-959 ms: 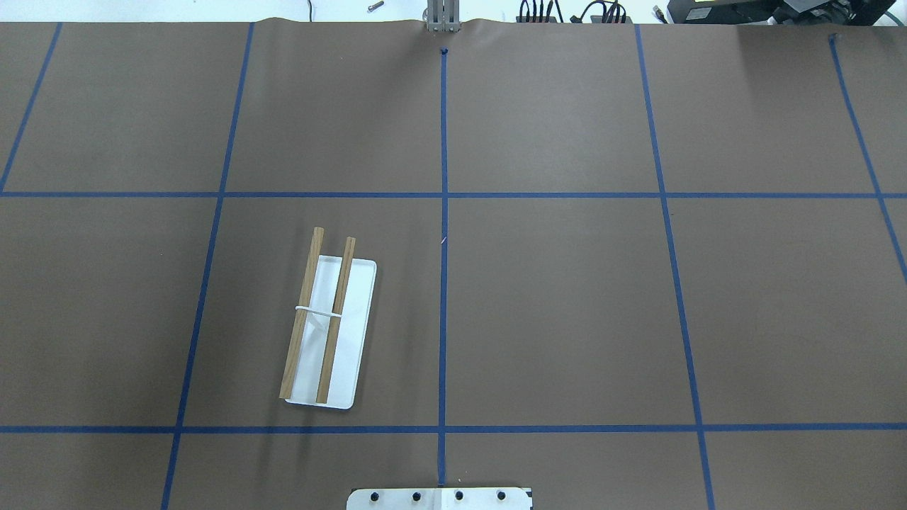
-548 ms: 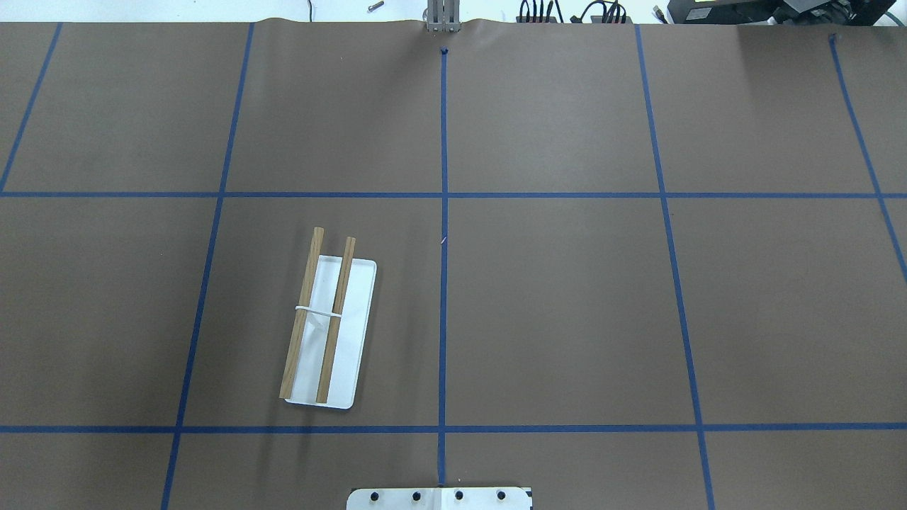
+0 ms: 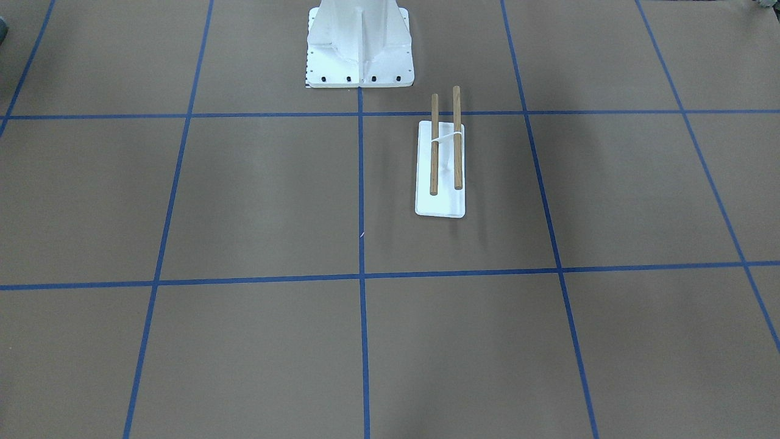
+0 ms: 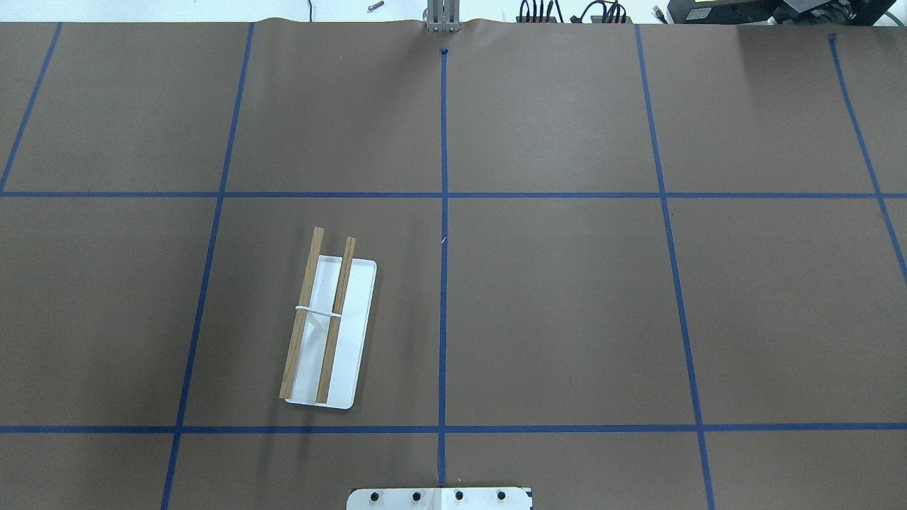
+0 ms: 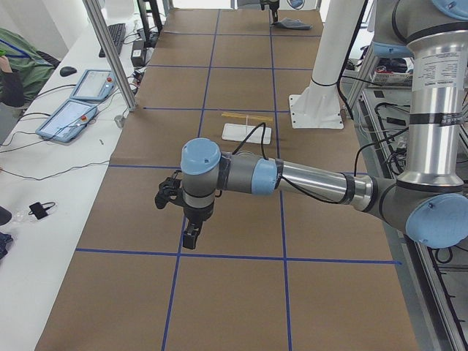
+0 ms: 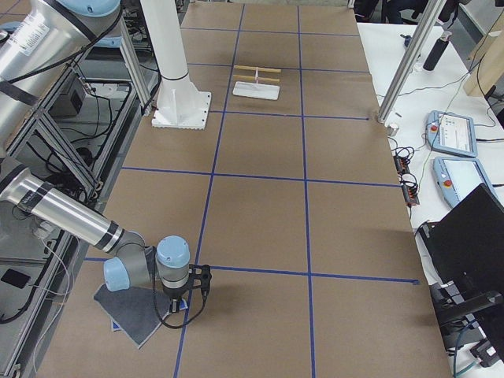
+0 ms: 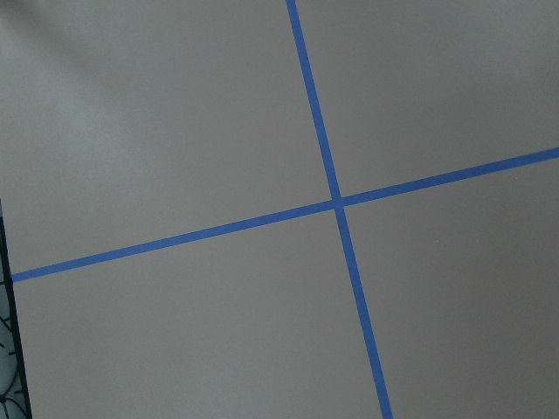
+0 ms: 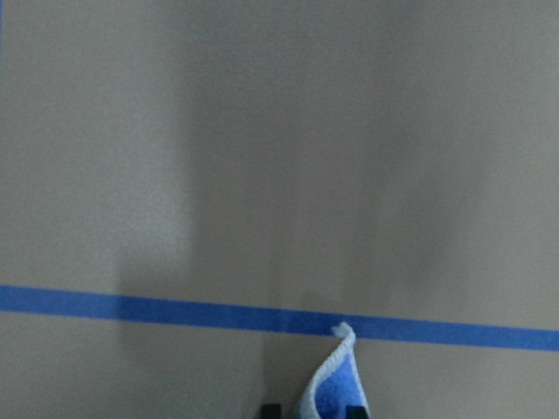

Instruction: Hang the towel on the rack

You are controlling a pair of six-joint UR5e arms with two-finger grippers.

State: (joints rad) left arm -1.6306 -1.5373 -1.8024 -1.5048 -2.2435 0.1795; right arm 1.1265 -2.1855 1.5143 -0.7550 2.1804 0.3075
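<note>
The rack [image 4: 327,326] stands on the left half of the table, two brown dowels over a white base plate; it also shows in the front view [image 3: 440,164] and far off in both side views [image 5: 246,126] [image 6: 256,81]. The towel [image 6: 135,313] lies dark grey face up near the table's right end. In the right wrist view its blue corner [image 8: 336,388] with a pale edge stands up between the fingertips of my right gripper [image 8: 312,408], which is closing on it. My left gripper [image 5: 189,238] hangs over bare table at the left end; I cannot tell whether it is open or shut.
The large white bolted pedestal [image 3: 359,42] stands at the robot's side of the table [image 4: 439,498]. Blue tape lines [image 7: 336,202] grid the brown table. Tablets [image 5: 69,117] and cables lie on the operators' bench. An aluminium post [image 6: 402,71] stands at the table's edge.
</note>
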